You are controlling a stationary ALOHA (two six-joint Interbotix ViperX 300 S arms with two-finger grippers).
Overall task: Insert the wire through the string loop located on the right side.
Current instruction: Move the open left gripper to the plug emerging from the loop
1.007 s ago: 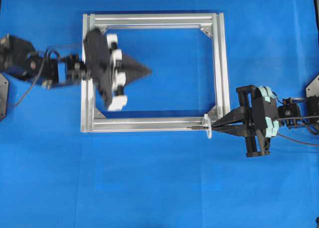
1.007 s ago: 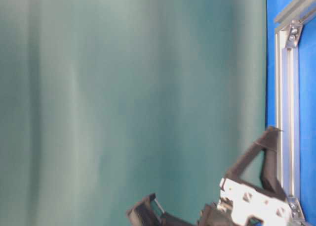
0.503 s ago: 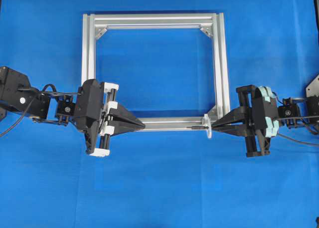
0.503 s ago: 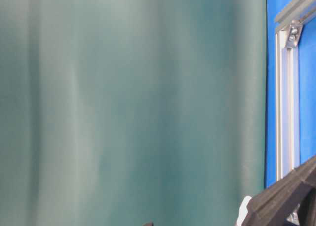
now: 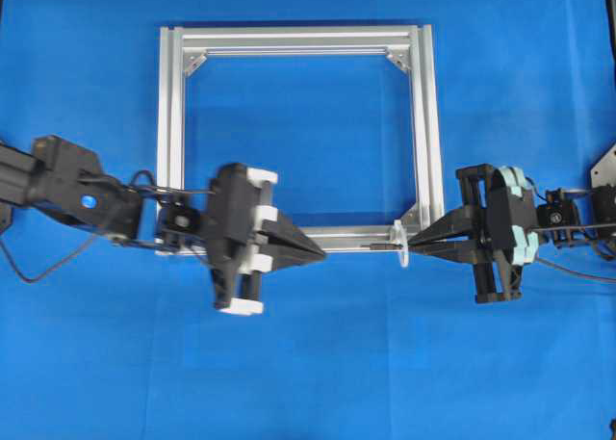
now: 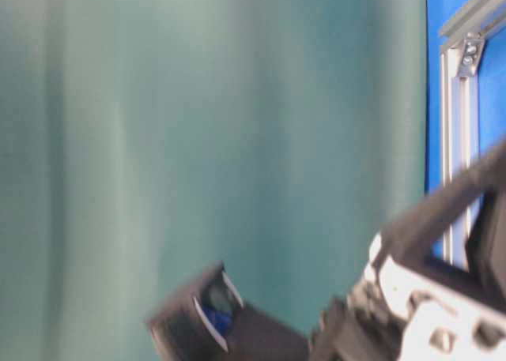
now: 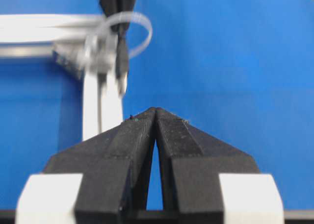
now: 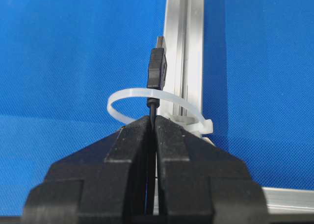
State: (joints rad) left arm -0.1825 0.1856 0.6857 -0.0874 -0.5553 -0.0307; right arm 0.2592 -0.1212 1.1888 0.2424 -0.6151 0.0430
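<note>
Pressed together on the wire (image 8: pixel 157 74), my right fingers (image 8: pixel 152 117) hold its plug poked through the loop (image 8: pixel 128 97) at mid-frame. Left fingers (image 5: pixel 318 254), pressed together empty at lower centre, point toward it. Pulling through remains, I judge.

Black wire (image 8: pixel 157 72) with metal plug tip passed through the whitish translucent string loop (image 8: pixel 128 96), over the frame bar

A blue cloth (image 5: pixel 318 363) covers the table beneath me, evenly lit, with soft shadows. At table level a plain teal-green curtain (image 6: pixel 198 140) hangs behind, falling in faint vertical folds.
</note>
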